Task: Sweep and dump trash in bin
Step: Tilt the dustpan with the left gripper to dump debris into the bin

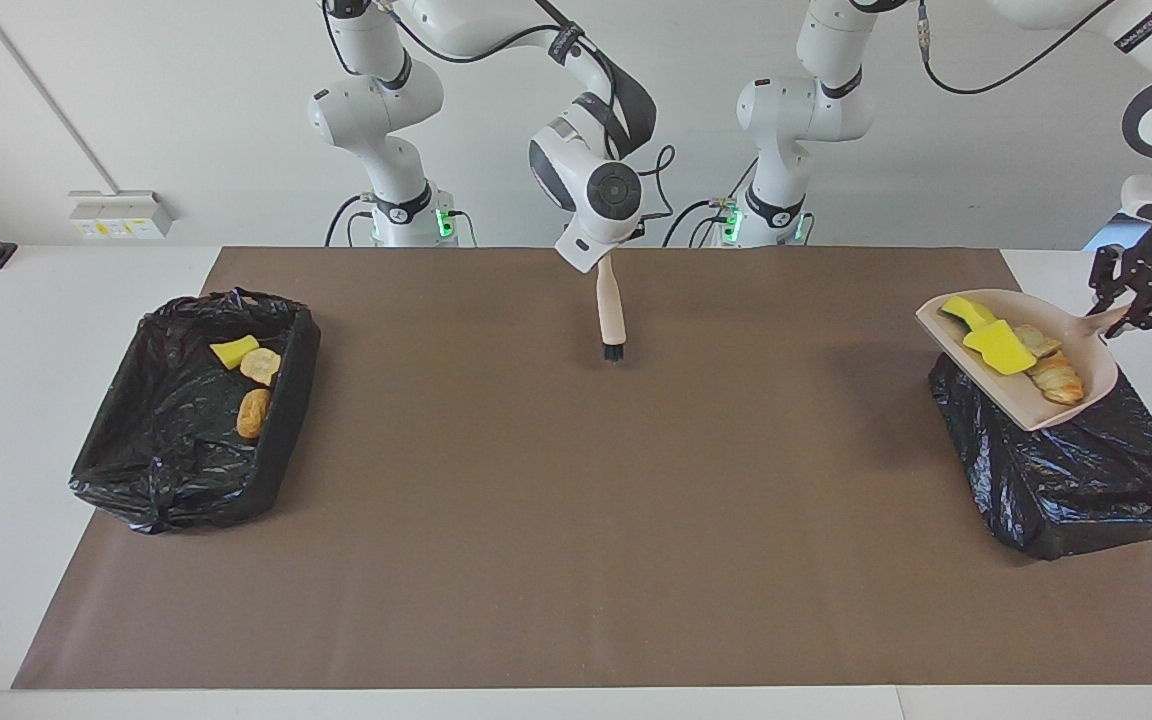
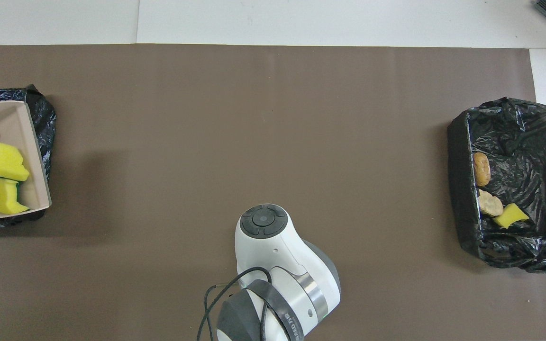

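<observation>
My left gripper is shut on the handle of the pale pink dustpan and holds it over the black-lined bin at the left arm's end of the table. In the pan lie two yellow sponge chunks and two tan bread pieces. The pan and its trash also show in the overhead view. My right gripper is shut on the beige brush. The brush hangs upright, bristles down, over the mat's middle near the robots. The arm hides the brush in the overhead view.
A second black-lined bin stands at the right arm's end of the table. It holds one yellow chunk and two tan pieces. It also shows in the overhead view. A brown mat covers the table.
</observation>
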Robot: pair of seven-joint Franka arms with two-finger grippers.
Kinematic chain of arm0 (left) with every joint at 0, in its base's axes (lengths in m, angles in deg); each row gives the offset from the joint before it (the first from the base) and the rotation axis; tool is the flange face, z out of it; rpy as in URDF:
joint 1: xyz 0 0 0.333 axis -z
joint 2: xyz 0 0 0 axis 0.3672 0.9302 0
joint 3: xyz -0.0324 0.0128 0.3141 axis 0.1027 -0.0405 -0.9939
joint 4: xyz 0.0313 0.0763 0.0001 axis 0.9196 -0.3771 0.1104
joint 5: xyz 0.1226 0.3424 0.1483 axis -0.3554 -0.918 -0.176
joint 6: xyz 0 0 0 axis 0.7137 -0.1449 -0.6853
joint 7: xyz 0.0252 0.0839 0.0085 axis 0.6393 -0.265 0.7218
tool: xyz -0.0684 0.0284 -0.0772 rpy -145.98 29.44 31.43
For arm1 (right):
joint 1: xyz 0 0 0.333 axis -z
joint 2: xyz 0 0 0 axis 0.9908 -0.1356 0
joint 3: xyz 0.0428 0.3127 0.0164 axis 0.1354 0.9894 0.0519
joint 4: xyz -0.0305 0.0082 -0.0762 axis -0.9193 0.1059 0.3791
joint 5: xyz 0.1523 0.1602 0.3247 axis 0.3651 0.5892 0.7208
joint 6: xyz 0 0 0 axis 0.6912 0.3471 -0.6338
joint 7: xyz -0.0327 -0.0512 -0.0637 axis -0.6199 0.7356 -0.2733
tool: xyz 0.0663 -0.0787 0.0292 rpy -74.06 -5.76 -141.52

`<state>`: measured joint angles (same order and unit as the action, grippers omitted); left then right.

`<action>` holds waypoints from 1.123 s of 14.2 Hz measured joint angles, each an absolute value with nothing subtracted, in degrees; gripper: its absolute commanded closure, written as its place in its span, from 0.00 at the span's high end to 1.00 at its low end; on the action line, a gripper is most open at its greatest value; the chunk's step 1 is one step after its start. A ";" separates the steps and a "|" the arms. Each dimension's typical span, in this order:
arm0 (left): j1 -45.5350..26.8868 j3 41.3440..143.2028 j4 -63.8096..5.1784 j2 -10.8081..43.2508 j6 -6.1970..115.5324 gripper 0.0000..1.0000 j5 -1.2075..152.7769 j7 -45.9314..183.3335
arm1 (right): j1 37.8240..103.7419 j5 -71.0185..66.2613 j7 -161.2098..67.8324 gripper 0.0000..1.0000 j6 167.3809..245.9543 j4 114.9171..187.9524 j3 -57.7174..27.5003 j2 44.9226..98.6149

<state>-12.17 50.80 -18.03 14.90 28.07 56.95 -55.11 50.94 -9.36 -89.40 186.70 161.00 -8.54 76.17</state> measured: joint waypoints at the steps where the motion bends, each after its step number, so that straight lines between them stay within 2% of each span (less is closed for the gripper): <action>1: -12.23 49.97 -16.77 16.53 30.02 0.00 56.27 -55.52 | 50.97 -9.36 -89.40 0.00 187.80 161.43 -8.61 76.16; 6: -12.26 49.08 -15.01 21.66 40.52 0.00 42.99 -55.72 | 49.89 -9.33 -89.55 0.00 193.31 165.76 -8.53 76.13; 10: -12.01 49.11 -14.81 21.95 41.47 0.00 28.43 -55.43 | 49.33 -9.33 -89.54 0.00 194.11 166.59 -8.54 76.15; 16: -10.62 49.21 -14.76 21.96 43.08 0.00 16.03 -47.61 | 49.42 -9.33 -89.58 0.00 194.42 166.73 -8.62 76.16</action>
